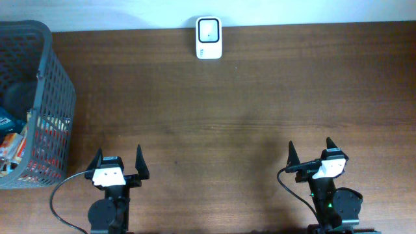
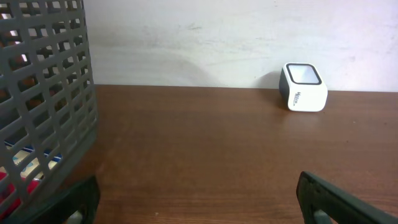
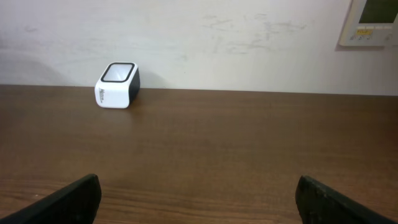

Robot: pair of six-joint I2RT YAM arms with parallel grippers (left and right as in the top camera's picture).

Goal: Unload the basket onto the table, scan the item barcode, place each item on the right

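Note:
A white barcode scanner (image 1: 208,38) with a dark window stands at the table's far edge by the wall; it also shows in the left wrist view (image 2: 303,87) and the right wrist view (image 3: 117,85). Packaged items (image 1: 14,140) lie inside the grey mesh basket (image 1: 55,97) at the left, glimpsed through its wall (image 2: 37,112). My left gripper (image 1: 118,159) sits open near the front edge, right of the basket, holding nothing. My right gripper (image 1: 310,151) is open at the front right, likewise with nothing between its fingers.
The brown wooden table (image 1: 247,110) stretches between the grippers and the scanner. A white wall runs behind it, with a wall-mounted control panel (image 3: 373,22) at the upper right of the right wrist view.

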